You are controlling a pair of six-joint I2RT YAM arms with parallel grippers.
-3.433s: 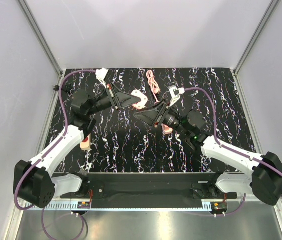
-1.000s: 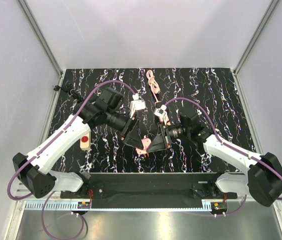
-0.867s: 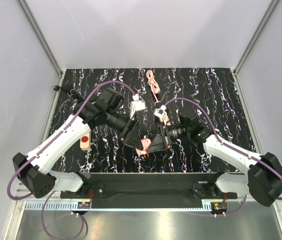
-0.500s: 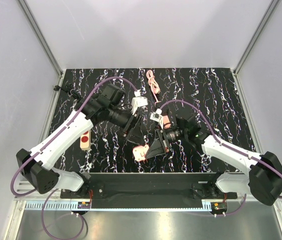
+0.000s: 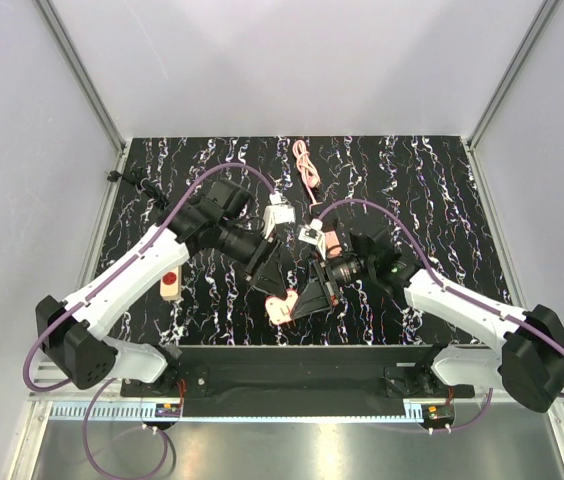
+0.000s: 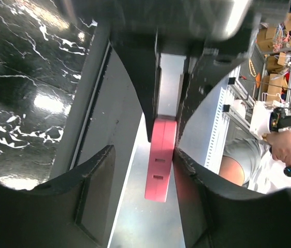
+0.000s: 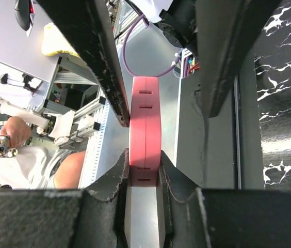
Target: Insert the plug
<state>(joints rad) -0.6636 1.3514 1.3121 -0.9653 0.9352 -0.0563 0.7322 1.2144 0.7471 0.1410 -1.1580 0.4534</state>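
A slim pink power strip (image 5: 282, 306) with slot pairs hangs above the table's near middle. My right gripper (image 5: 307, 297) is shut on one end of it, and the strip (image 7: 144, 124) rises from between the jaws (image 7: 143, 157). My left gripper (image 5: 274, 283) stands open around the other end. There the strip (image 6: 160, 160) touches one finger (image 6: 197, 191), with a wide gap to the other. A small pale pink-orange piece (image 5: 331, 243), apparently the plug, lies on the table half hidden by my right wrist.
A coiled pink cord (image 5: 307, 165) lies at the back middle; I cannot tell whether it joins the strip. The beige strip with red sockets (image 5: 169, 285) sits under my left forearm. The black marbled table (image 5: 432, 190) is walled by white panels, with a dark rail (image 5: 302, 365) in front.
My left gripper let go of the pink strip, drew back, then came down around its end again, open. The right gripper closed on the strip, moved lower and turned.
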